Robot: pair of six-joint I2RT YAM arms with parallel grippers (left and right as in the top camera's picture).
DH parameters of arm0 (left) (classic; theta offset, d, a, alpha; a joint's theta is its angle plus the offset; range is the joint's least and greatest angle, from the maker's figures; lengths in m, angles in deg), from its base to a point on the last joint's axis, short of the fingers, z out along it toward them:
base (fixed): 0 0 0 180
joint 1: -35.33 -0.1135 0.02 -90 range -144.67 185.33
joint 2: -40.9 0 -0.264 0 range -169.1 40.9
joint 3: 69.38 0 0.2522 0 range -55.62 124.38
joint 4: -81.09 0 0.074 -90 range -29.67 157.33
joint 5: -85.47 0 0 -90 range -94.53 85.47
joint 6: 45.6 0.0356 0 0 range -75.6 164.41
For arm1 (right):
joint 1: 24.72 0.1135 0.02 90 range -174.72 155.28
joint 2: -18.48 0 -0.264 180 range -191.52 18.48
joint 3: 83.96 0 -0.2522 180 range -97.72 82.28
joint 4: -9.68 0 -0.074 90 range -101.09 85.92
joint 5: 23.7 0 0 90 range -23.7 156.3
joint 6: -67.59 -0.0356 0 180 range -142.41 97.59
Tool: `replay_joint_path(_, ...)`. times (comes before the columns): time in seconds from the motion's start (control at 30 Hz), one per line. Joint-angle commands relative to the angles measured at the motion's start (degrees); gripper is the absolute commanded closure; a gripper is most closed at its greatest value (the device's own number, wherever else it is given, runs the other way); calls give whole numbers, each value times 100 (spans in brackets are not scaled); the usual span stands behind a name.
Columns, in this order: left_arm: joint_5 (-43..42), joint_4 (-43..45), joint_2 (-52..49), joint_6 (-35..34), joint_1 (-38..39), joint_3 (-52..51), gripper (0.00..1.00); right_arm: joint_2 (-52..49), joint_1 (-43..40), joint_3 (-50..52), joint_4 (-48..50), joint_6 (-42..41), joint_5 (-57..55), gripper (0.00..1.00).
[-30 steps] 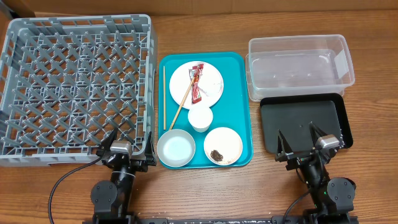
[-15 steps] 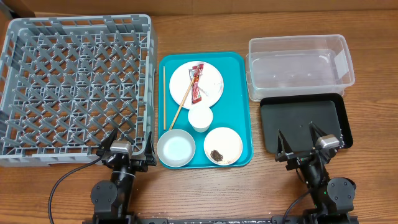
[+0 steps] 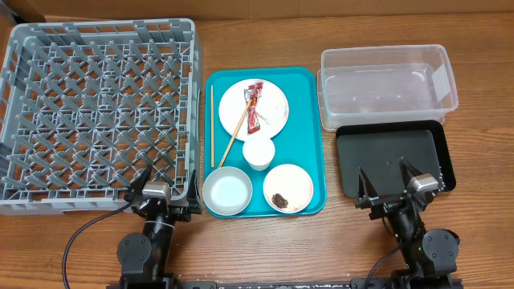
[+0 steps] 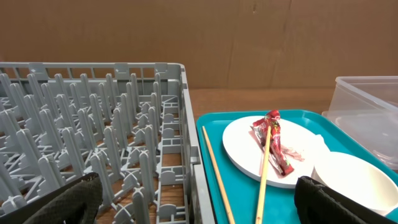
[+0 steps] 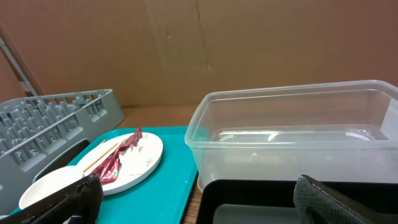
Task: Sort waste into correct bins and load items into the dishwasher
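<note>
The red snack wrapper point(image 3: 254, 108) lies on a white plate point(image 3: 273, 100) at the far end of the teal tray point(image 3: 309, 136). One chopstick point(image 3: 233, 138) leans across that plate, another point(image 3: 212, 128) lies at the tray's left edge. A small white cup point(image 3: 259, 152), a white bowl point(image 3: 227, 191) and a plate with dark crumbs point(image 3: 287, 188) sit nearer. The grey dish rack point(image 3: 96, 112) is on the left. The clear tub point(image 3: 388, 84) and black tray point(image 3: 393, 152) are on the right. My left gripper point(image 3: 161, 202) and right gripper point(image 3: 392, 191) are open and empty at the near edge.
A cardboard wall point(image 4: 186, 31) stands behind the table. The wrapper point(image 4: 273, 140) and the rack point(image 4: 93, 124) show in the left wrist view; the clear tub point(image 5: 298, 130) and wrapper point(image 5: 121, 155) show in the right wrist view.
</note>
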Motion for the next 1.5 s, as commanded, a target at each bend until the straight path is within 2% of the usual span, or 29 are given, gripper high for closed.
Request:
replay_joint_path(0.0, -46, -7, 44, 107, 37, -24, 0, 68, -26, 61, 52, 9, -52, 0)
replay_joint_path(0.33, -46, -7, 44, 107, 37, -24, 0, 68, -26, -33, 87, 4, 876, 0)
replay_joint_path(0.5, -46, -7, 44, 107, 37, -24, 0, -85, -26, -682, -227, 4, 1224, 0)
replay_joint_path(0.63, -46, -7, 44, 107, 37, -24, 0, -588, -26, -1469, -601, 9, 1307, 0)
replay_joint_path(0.9, -46, -7, 44, 107, 37, -24, 0, -2599, -24, -3600, -1762, 7, 1672, 0)
replay_joint_path(1.13, -46, -7, 44, 107, 37, -24, 0, -4990, 28, -5724, -2828, 7, 2127, 0)
replay_joint_path(1.33, -46, -7, 44, 107, 37, -24, 0, -7311, 568, -7565, -4083, 9, 1985, 0)
replay_joint_path(1.37, -46, -7, 44, 107, 37, -24, 0, -8067, 870, -8081, -4369, 7, 1805, 0)
replay_joint_path(1.4, -46, -7, 44, 107, 37, -24, 0, -8264, 951, -8209, -4417, 7, 1794, 0)
replay_joint_path(1.43, -46, -7, 44, 107, 37, -24, 0, -8920, 1239, -8502, -4284, 7, 1853, 0)
replay_joint_path(1.47, -46, -7, 44, 107, 37, -24, 0, -9239, 1377, -8518, -3893, 4, 1923, 0)
